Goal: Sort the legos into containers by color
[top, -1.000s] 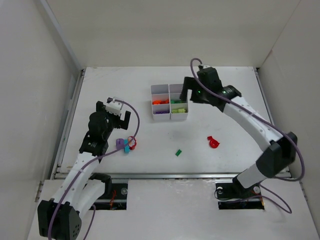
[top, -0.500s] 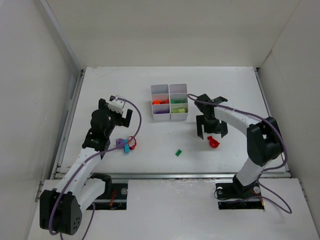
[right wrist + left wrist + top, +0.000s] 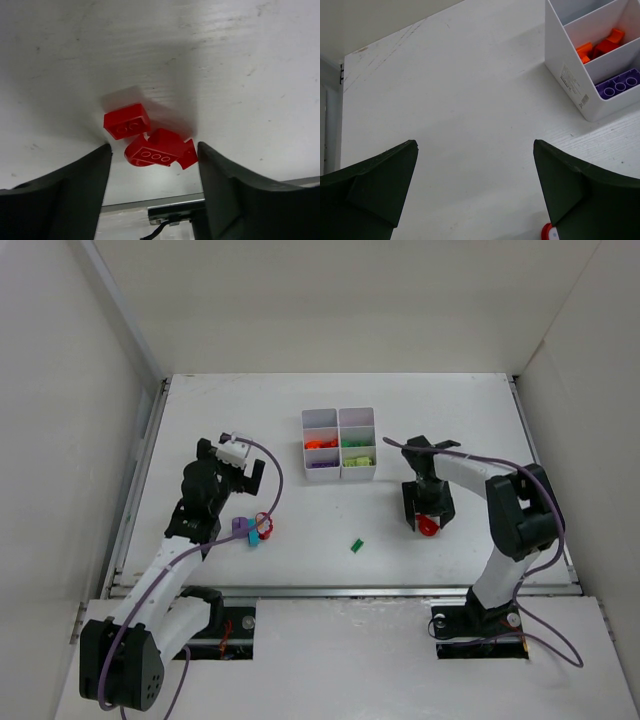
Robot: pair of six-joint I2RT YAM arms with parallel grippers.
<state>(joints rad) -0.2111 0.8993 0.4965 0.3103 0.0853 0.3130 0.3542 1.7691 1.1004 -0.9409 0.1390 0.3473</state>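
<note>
We've swung R claw (image 3: 427,523) from white six-cell plastic tray (image 3: 338,410) to astride small red plastic bricks (image 3: 127,121); jaws apart, no grip yet. Red pick next. L claw (image 3: 475,145) wide open.

Open tabletop (image 3: 385,505) lies between tray (image 3: 340,477) and red bricks (image 3: 428,526).

The top view looks down over the whole white table (image 3: 250,410). The left wrist view faces low across it toward the white six-compartment plastic tray (image 3: 570,75). The right wrist view sits close above small red plastic bricks (image 3: 150,145). The top view shows both.
</note>
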